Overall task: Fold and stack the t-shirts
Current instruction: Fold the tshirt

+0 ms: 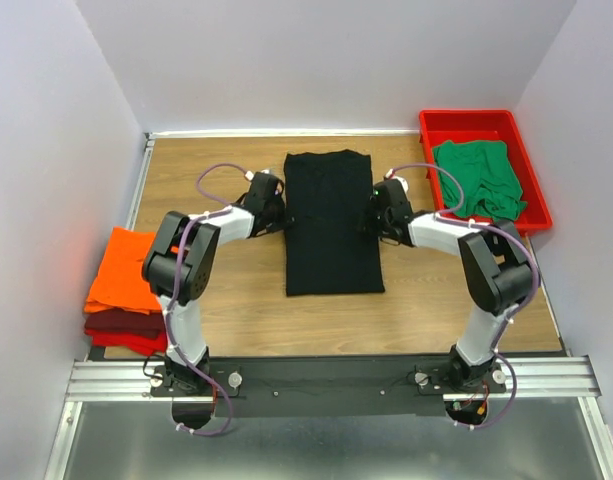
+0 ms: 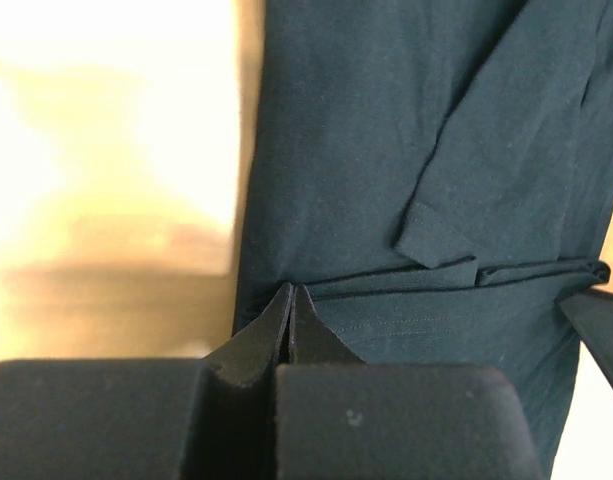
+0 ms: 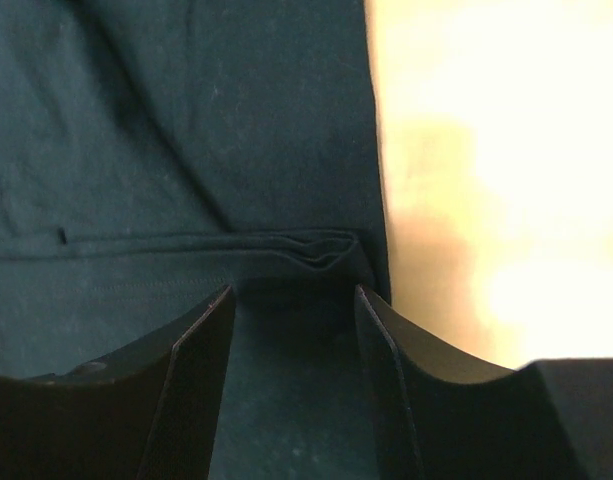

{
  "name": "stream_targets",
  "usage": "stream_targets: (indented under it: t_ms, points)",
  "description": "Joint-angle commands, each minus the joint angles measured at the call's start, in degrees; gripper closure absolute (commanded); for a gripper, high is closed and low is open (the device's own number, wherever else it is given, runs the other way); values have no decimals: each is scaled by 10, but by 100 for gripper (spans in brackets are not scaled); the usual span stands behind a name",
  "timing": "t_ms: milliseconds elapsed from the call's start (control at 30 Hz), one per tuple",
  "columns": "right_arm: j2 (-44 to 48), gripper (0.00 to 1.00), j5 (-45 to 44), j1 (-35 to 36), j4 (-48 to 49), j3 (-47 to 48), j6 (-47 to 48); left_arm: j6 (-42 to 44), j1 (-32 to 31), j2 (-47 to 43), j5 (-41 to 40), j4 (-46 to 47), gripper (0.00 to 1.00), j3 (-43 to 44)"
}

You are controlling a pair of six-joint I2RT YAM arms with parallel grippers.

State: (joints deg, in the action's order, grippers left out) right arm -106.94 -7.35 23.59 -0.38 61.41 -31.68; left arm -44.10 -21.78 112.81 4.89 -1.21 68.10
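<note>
Top external: green t-shirt [image 1: 478,178] in tray [image 1: 474,122]

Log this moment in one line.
left pincer: shut on black shirt edge | right pincer: open, straddling opposite edge | stack: orange shirt on dark red shirt | tray: green shirt

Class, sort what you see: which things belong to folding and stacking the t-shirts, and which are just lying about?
Belongs to the job: black t-shirt, green t-shirt, orange t-shirt, dark red t-shirt, left pincer, right pincer.
Just lying about: red plastic tray, holding the green t-shirt.
</note>
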Motion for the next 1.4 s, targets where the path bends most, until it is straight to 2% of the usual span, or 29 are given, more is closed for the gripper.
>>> stream_targets:
  t_ms: [0,200,300,367,467,567,633,733,800,867,967,1033,1067,1167,1367]
  points:
    - [47,41,23,27,-48,-87,-32,7,2,-48,-20,-12,100,-108]
    - [125,41,48,53,-42,-161,-55,4,-2,-133,6,33,100,-216]
    - [152,40,45,53,-43,-167,-50,22,-2,-154,16,31,100,-212]
    - [158,36,35,52,-43,-156,-43,30,-2,-169,22,32,98,-202]
    - [168,34,39,51,-61,-121,-25,48,1,-181,34,17,95,-162]
    - [212,27,29,45,-101,-110,-8,69,10,-228,46,-11,83,-133]
    - [248,27,40,42,-130,-135,-3,78,18,-252,49,-32,77,-128]
    - [315,25,71,40,-163,-181,-14,93,25,-301,48,-84,72,-143]
    - [350,25,152,41,-179,-208,-38,86,24,-346,50,-120,72,-161]
    - [377,27,226,40,-182,-249,-57,71,24,-383,46,-140,72,-208]
    - [395,30,283,41,-196,-283,-84,40,14,-456,38,-174,70,-282]
    - [408,34,292,42,-213,-306,-90,11,-1,-500,37,-199,69,-335]
    - [415,39,291,42,-232,-313,-89,-9,-16,-530,35,-203,65,-350]
    - [429,39,288,42,-249,-325,-91,-71,-93,-560,20,-222,64,-367]
    - [439,40,304,42,-252,-357,-113,-126,-149,-589,27,-228,61,-420]
